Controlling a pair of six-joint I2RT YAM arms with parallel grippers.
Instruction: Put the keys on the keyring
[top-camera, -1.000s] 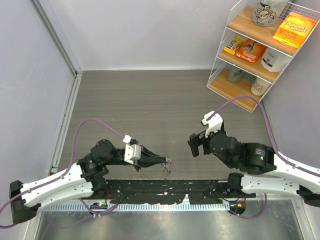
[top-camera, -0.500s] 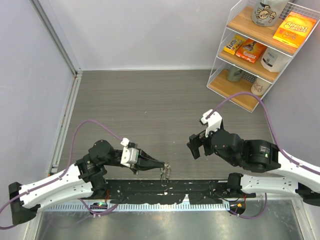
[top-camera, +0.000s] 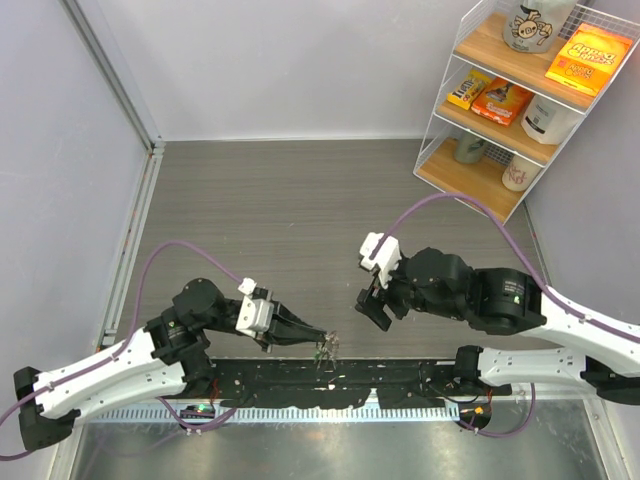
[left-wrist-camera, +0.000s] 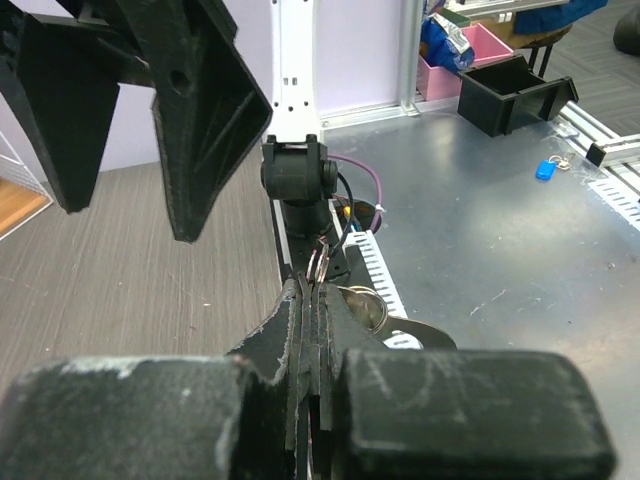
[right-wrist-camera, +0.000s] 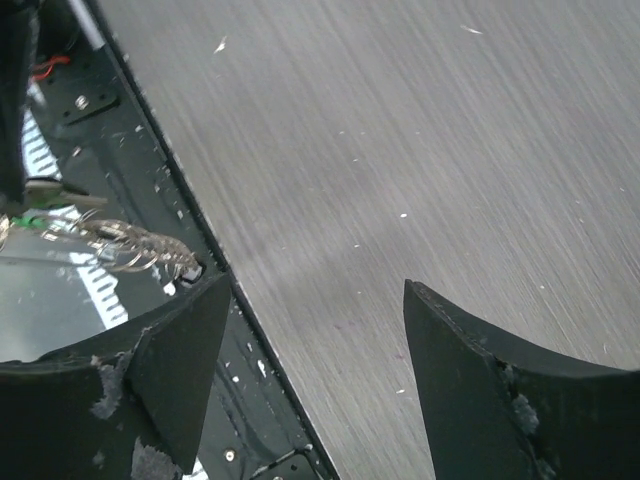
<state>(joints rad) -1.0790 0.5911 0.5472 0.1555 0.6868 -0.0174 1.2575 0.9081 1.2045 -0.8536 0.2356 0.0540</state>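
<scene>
One keyring (top-camera: 326, 347) pinched in closed left jaws; right jaws wide apart; keys (right-wrist-camera: 62, 192) too blurred to count.

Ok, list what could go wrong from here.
1. The left gripper pinches the keyring only at its fingertips; a nudge from the open right gripper could twist it loose.
2. The ring hangs over the black mounting rail; anything dropped may lodge in its gaps.
3. The grippers are close and could collide.

Brightly, evenly lit from overhead, with faint soft shadows on the tabletop (top-camera: 300, 200), pale glare at right and blur low in the left wrist view.
</scene>
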